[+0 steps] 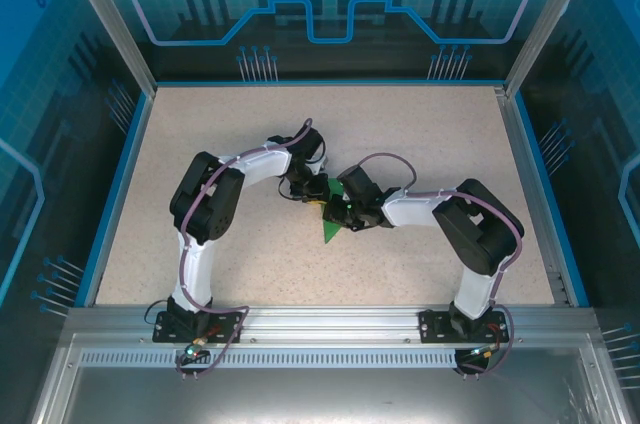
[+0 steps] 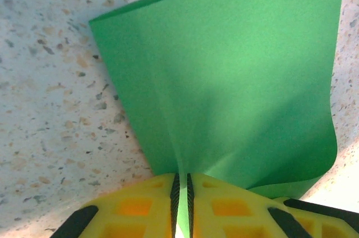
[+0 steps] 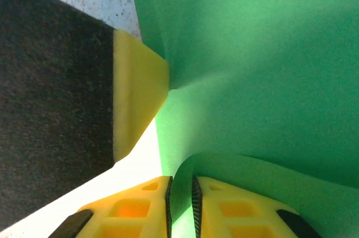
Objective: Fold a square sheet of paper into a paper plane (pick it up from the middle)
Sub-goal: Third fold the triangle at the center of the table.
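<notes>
my left end effector [image 2: 181,181] clamps the green sheet [image 2: 235,81], steadying its crease; right end effector [image 3: 181,186] straddles it, grip unclear.

Thin bright green square sheet of paper [image 2: 235,81]: matt, smooth, softly creased, evenly dull. Yellow moulded plastic fingers [image 2: 140,213]: smooth, slightly satin, edged with black ribbed rubbery pads [image 2: 175,193]. Speckled beige tabletop [image 2: 50,109]: stone-like, matt, finely grained. White arm shells [image 1: 262,162]: glossy plastic. Grey front rail [image 1: 330,322]: brushed bare metal. Blue translucent enclosure walls [image 1: 60,94]: glossy, reflective panels.
</notes>
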Motion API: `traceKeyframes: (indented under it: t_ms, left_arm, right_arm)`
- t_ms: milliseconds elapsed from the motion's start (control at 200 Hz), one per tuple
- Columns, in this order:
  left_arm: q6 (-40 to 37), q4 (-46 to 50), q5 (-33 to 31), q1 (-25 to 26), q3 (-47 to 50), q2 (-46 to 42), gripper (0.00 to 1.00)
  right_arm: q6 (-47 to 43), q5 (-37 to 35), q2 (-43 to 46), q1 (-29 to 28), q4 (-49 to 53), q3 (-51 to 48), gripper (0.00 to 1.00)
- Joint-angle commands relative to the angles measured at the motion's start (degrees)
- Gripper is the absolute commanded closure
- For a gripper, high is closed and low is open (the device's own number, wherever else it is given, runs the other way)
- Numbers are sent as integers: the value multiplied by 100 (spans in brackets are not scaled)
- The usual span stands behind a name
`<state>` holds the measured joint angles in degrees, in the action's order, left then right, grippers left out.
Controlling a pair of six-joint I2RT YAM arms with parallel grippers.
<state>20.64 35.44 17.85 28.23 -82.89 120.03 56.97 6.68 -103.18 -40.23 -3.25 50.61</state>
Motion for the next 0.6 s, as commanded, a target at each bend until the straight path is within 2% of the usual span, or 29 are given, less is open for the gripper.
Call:
traceKeyframes:
  t_ms: [0, 130, 365, 595]
  left_arm:
    - [1, 59, 140, -20, -44, 188, 84]
    - [2, 67, 149, -20, -61, 186, 84]
    - [30, 59, 213, -32, -77, 92, 84]
    - [194, -50, 420, -145, -50, -217, 83]
  right_arm:
    - [-58, -44, -143, -38, 61, 63, 76]
    - [-59, -44, -150, -38, 70, 54, 68]
    - [-64, -65, -134, -42, 77, 13, 59]
    - [-59, -88, -87, -40, 63, -155, 58]
